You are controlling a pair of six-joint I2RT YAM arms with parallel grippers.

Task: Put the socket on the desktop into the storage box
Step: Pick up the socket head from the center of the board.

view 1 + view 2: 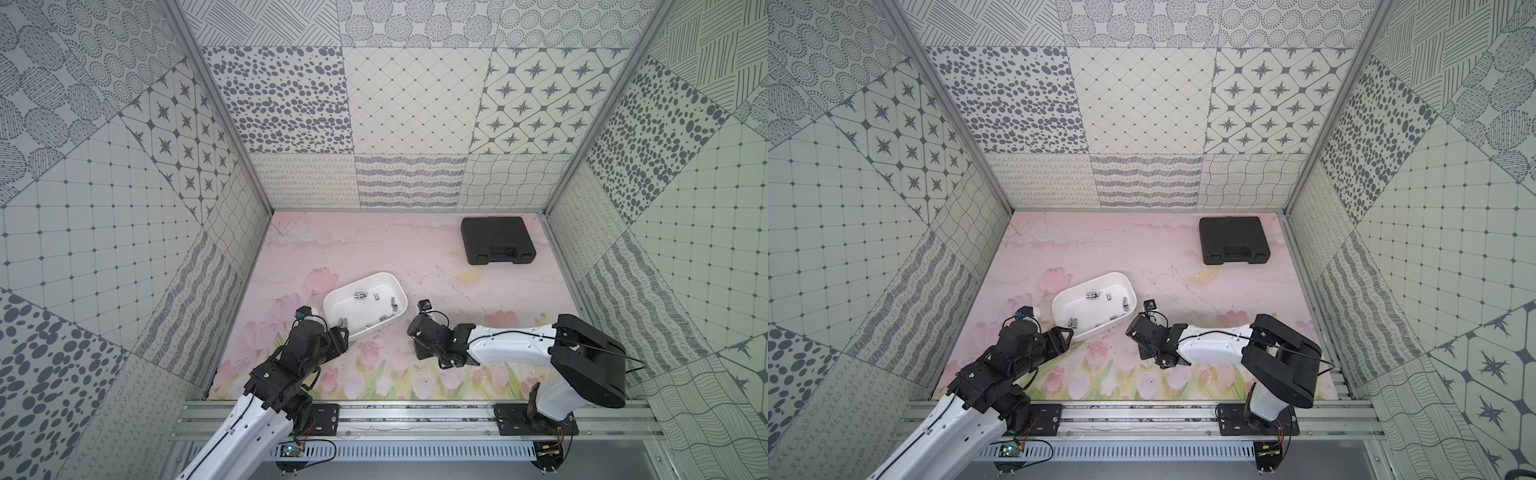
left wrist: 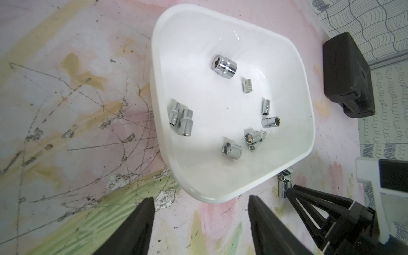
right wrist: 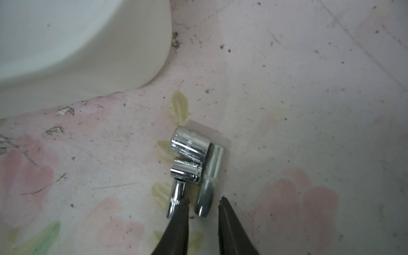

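Sockets [image 3: 189, 152] cluster on the desk [image 3: 309, 110] just beside the box [image 3: 66, 48], so the right tool [image 3: 204, 202] straddles the slim socket [image 3: 210, 176], jaws narrow but not yet pinching, while the left tool [image 2: 200, 199] hovers spread beside that box.

2 top views high, looking down, whole scene; wrist views close, sharing storage box [image 2: 209, 181] rim.

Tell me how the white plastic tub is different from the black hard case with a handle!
The white plastic tub is open, so shiny metal sockets show inside; the black hard case is shut, its inside hidden. The tub lies near the front; the case sits in a far corner. The tub is plain; the case has a moulded handle. Both rest on the pink flowered desktop.
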